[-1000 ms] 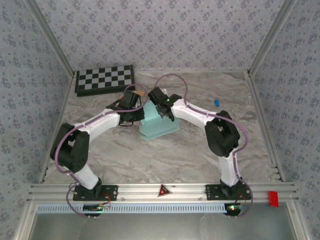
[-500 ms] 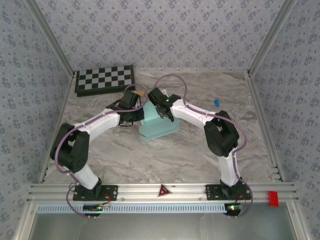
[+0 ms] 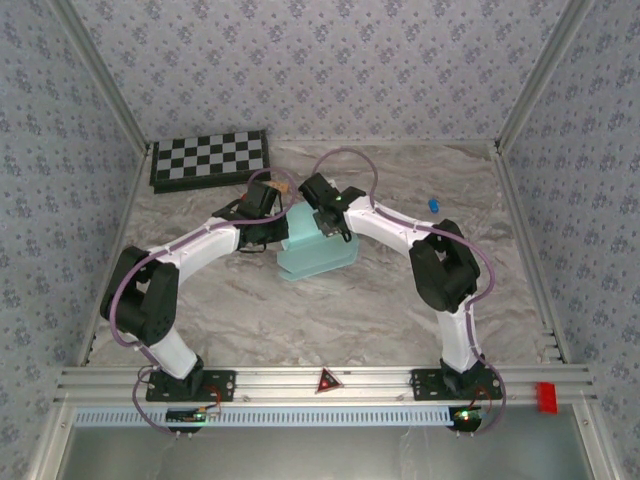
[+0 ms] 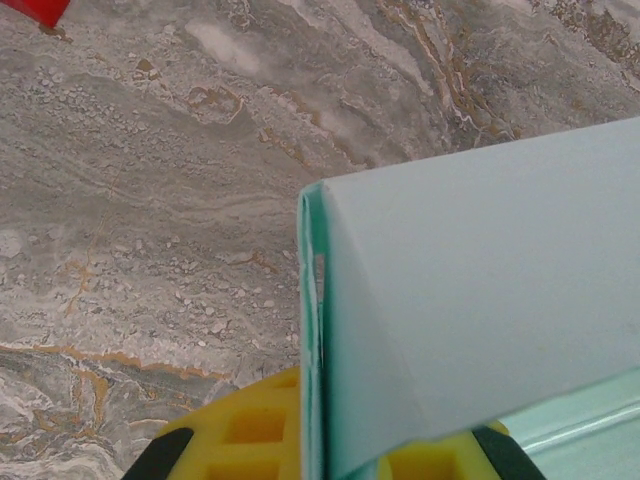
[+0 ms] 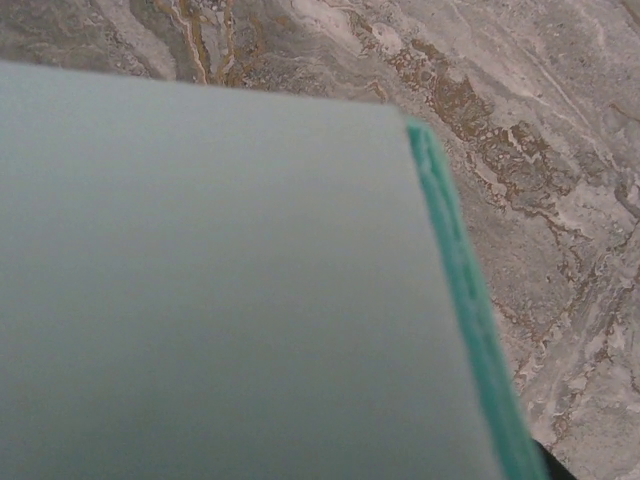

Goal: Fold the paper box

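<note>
One marbled table [image 3: 420, 300] carried everything, and the next largest thing on it was the checkerboard [image 3: 208, 158], our landmark, lying flat in the far left corner. The paper box [image 3: 318, 252] sat to the right of the checkerboard and nearer the arm bases, apart from it. It looked partly formed, with pale cyan panels standing up from the tabletop. The left gripper [image 3: 270, 228] was at the side of the box that faces the checkerboard. In its wrist view the yellow pads [image 4: 245, 435] were pressed together with a doubled edge of the card running between them, so we judged it a pinch on that wall. The right gripper [image 3: 336, 226] hung over the side of the box away from the checkerboard. Its wrist view gave us close, blurred card and no clear sight of the fingers, so we could not tell whether they were spread or closed. Smallest, a blue bit [image 3: 433, 204] lay well right of the checkerboard. We judged the card light, thin, slick and easily creased. It seemed best taken at a doubled edge or beside a scored fold, not mid-panel, where it would buckle.
</note>
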`<action>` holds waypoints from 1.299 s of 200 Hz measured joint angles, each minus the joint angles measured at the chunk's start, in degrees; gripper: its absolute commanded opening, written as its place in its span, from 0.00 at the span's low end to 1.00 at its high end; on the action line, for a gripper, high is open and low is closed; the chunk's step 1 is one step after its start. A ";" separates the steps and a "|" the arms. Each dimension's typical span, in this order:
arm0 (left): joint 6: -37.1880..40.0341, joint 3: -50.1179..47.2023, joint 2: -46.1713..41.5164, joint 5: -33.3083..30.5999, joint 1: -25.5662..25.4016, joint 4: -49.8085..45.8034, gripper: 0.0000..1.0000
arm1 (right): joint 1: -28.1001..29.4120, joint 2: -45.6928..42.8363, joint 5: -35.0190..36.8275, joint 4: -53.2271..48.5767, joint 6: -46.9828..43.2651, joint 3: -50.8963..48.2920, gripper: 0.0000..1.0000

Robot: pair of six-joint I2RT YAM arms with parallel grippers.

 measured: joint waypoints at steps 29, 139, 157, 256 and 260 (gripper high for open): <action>0.00 0.00 0.00 0.00 0.00 -0.02 0.00 | -0.11 0.00 -0.68 0.37 0.17 -0.31 0.17; -0.50 0.00 0.09 0.28 -0.02 0.70 0.00 | 2.45 1.92 10.60 -1.79 5.73 1.97 0.11; -0.50 0.00 0.17 0.31 -0.02 0.98 0.00 | 2.73 2.01 11.93 -2.03 6.49 1.97 0.09; -0.52 0.00 0.70 0.24 0.00 0.83 0.00 | 3.26 3.65 12.87 -2.43 9.16 2.60 0.07; -0.52 0.00 0.70 0.22 0.00 0.79 0.00 | 3.23 3.63 12.63 -2.27 9.09 2.58 0.08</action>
